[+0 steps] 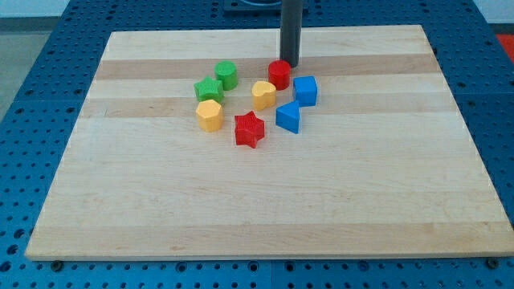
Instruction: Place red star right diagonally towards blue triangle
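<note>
The red star [250,129] lies near the middle of the wooden board [265,209]. The blue triangle [289,117] sits just to its right and slightly higher in the view, a small gap between them. My tip [289,64] is at the view's top, well above the red star. It stands just above and right of the red cylinder [279,74], close to it.
A yellow heart [263,95] sits above the star, a blue cube [305,91] above the triangle. A yellow hexagon [210,115], a green star [209,89] and a green cylinder [226,75] lie to the left.
</note>
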Available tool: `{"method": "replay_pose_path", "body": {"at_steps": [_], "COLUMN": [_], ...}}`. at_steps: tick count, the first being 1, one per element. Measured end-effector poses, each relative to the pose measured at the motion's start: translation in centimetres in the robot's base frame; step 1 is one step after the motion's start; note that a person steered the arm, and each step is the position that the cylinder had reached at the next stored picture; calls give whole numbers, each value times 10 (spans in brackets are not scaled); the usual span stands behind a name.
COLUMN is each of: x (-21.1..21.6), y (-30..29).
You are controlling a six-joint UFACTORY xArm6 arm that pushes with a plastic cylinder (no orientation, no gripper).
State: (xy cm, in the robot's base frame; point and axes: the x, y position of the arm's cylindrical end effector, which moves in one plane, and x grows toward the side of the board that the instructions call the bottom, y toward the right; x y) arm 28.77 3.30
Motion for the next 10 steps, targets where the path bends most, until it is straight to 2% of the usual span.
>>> {"method": "replay_pose_path", "body": {"at_steps": [4,10], "x": [0,24], "y": [-34,-41]}}
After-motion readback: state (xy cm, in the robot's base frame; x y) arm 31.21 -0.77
